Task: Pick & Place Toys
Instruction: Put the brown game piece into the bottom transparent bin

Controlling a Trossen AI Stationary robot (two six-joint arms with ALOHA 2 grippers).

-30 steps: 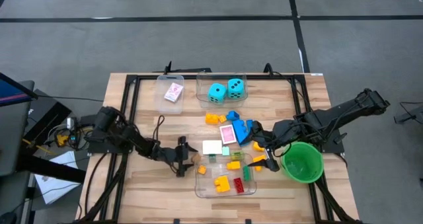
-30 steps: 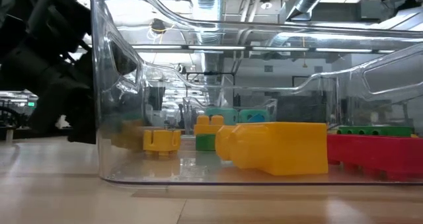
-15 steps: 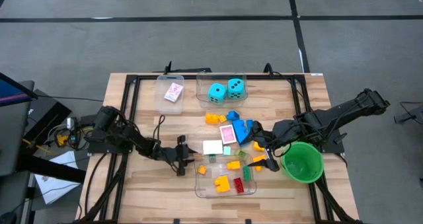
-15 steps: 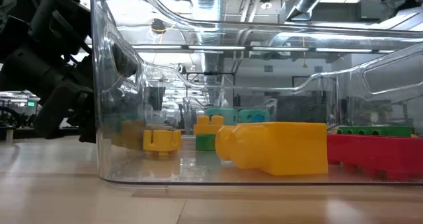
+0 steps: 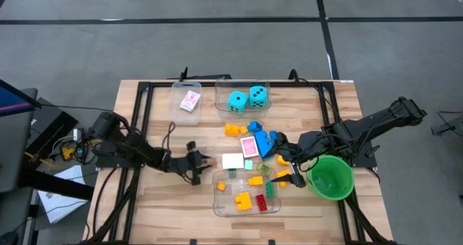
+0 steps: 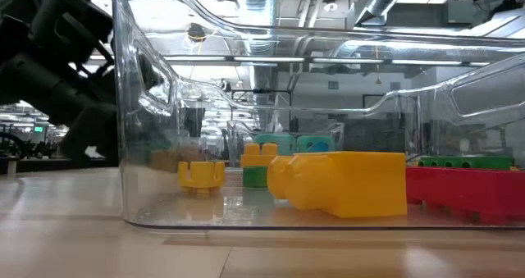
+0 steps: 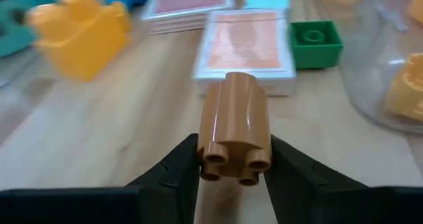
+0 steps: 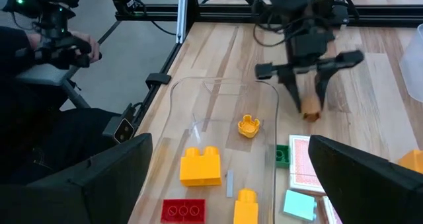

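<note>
Tan plastic shows between the left gripper's [image 7: 234, 159] dark fingers: a small tan brick [image 7: 234, 135] is clamped there, its round studs facing the wrist camera. In the high view this left gripper [image 5: 197, 164] sits just left of the near clear tub [image 5: 221, 201], close above the wooden table [image 5: 155, 209]. The right wrist view shows the same brick [image 8: 310, 105] hanging from the fingers, just off the tabletop.

Inside that tub lie a yellow brick [image 5: 243, 199], a red brick [image 5: 261, 204], a green brick [image 5: 271, 189] and a small yellow round piece [image 8: 248, 125]. Beyond the held brick rest pink-backed cards [image 7: 244, 49] and a green square brick [image 7: 316, 36] (both on the bare wood, near the tub's far-left corner).

At the far side, two cyan dice [image 5: 247, 97] share one tub and a single card [image 5: 189, 100] lies in another.

Over to the right, the right gripper [image 5: 289, 169] waits with its jaws spread wide and nothing in them, between the near tub and the green bowl [image 5: 331, 177].
</note>
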